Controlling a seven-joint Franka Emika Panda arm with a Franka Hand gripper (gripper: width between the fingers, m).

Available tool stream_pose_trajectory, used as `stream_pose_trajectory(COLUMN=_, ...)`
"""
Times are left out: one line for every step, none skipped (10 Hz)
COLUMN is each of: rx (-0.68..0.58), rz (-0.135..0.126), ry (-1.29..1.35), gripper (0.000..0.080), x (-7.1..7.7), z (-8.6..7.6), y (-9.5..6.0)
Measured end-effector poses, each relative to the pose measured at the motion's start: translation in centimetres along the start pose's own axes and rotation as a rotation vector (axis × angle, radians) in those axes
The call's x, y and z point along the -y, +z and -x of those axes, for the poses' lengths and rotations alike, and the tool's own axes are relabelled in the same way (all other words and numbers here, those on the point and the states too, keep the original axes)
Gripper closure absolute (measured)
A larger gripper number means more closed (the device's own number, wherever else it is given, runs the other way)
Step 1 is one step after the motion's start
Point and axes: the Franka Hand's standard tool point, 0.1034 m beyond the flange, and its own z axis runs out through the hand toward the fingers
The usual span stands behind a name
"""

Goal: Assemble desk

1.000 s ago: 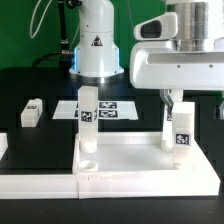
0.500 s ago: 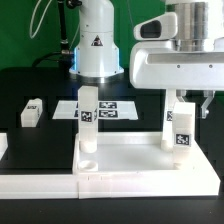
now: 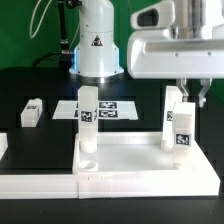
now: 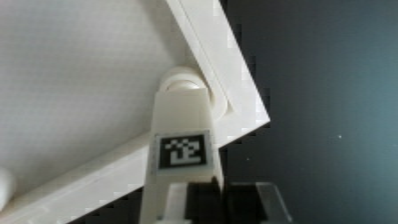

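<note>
The white desk top (image 3: 140,160), a tray with a raised rim, lies at the front. Three square white legs stand upright in its corners: one on the exterior view's far left (image 3: 88,120), one far right, one near right (image 3: 179,125). My gripper (image 3: 192,93) hangs just above and slightly right of the near right leg's top, with its jaws shut and nothing in them. In the wrist view that leg (image 4: 183,140) stands in a corner of the desk top (image 4: 89,80), and the dark fingertips (image 4: 249,203) show beside it. A fourth leg (image 3: 32,112) lies on the table at the left.
The marker board (image 3: 112,110) lies behind the desk top, in front of the arm's white base (image 3: 98,45). A low white border strip (image 3: 35,178) runs along the front left. Another white part (image 3: 2,146) sits at the left edge.
My gripper has let go of the near right leg and risen. The leg stays upright in its corner. Nothing else has moved.
</note>
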Motion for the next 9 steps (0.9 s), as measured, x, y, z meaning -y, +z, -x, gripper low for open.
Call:
stream_pose_trajectory(rx=0.004, rz=-0.002, ry=-0.002, gripper=0.0649, x=-0.5, z=-0.8, y=-0.6)
stream_pose_trajectory(rx=0.011, rz=-0.002, ry=-0.001, gripper=0.0649, x=-1.0, z=-1.7, y=-1.0)
stream_pose_trajectory(rx=0.015, rz=0.001, ry=0.006, gripper=0.0450, x=-1.2, z=-2.8, y=-0.9)
stream_pose_trajectory(rx=0.013, rz=0.005, ry=0.011, gripper=0.0283, x=-1.2, z=-3.7, y=-0.5)
stream_pose_trajectory(rx=0.011, rz=0.009, ry=0.018, gripper=0.0283, x=-1.3, z=-4.3, y=0.2)
stream_pose_trajectory(rx=0.013, rz=0.015, ry=0.025, gripper=0.0175, x=-1.3, z=-4.4, y=0.9)
stream_pose_trajectory(rx=0.011, rz=0.018, ry=0.028, gripper=0.0175, x=-1.1, z=-4.3, y=1.4)
stream_pose_trajectory(rx=0.006, rz=0.017, ry=0.027, gripper=0.0154, x=-1.0, z=-4.0, y=1.8)
stream_pose_trajectory(rx=0.005, rz=0.021, ry=0.025, gripper=0.0151, x=-1.0, z=-3.3, y=2.4)
